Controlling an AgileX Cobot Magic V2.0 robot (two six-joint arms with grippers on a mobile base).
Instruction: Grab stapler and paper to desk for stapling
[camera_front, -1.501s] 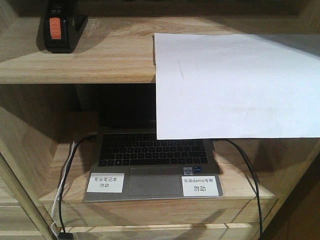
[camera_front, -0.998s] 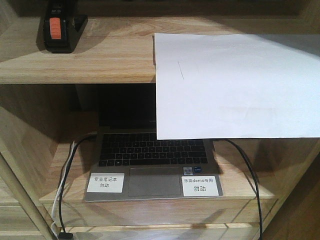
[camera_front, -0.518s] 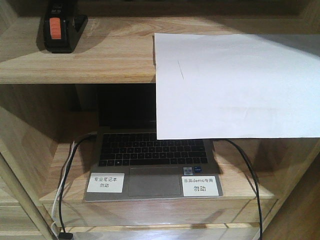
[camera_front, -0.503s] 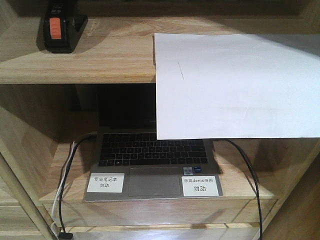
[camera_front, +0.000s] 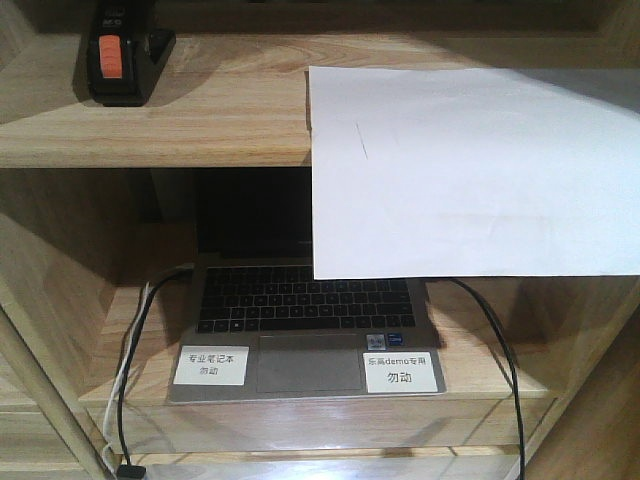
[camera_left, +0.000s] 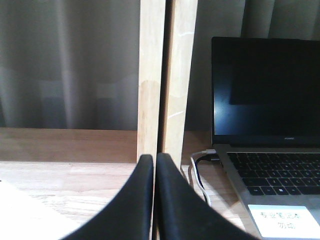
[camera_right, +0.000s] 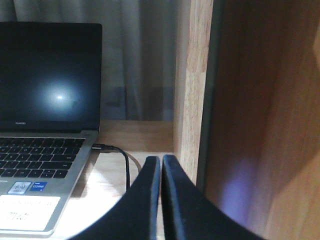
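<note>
Black and capped with an orange label, the stapler (camera_front: 120, 55) sits on the upper shelf board (camera_front: 200, 120), at its far left. Its long axis runs front to back, one end toward the front camera and the label facing up; the frame edge cuts off its far end. The paper (camera_front: 470, 170) lies on the same board, well apart from the stapler and to its right, long axis running left to right. Its front part overhangs the board's edge and hides the right part of the laptop (camera_front: 300, 320) on the board below. A short crease (camera_front: 361, 140) near its left edge runs front to back.

The left gripper (camera_left: 154, 161) has its two black fingers pressed together with nothing between them. Straight ahead of it stands a wooden post (camera_left: 167, 75); the laptop (camera_left: 265, 100) is to its right. The right gripper (camera_right: 161, 160) is likewise closed and empty-handed, with a post (camera_right: 192, 75) just ahead and the laptop (camera_right: 45, 100) to its left. Stapler and paper show only in the front view, a board above the laptop.
</note>
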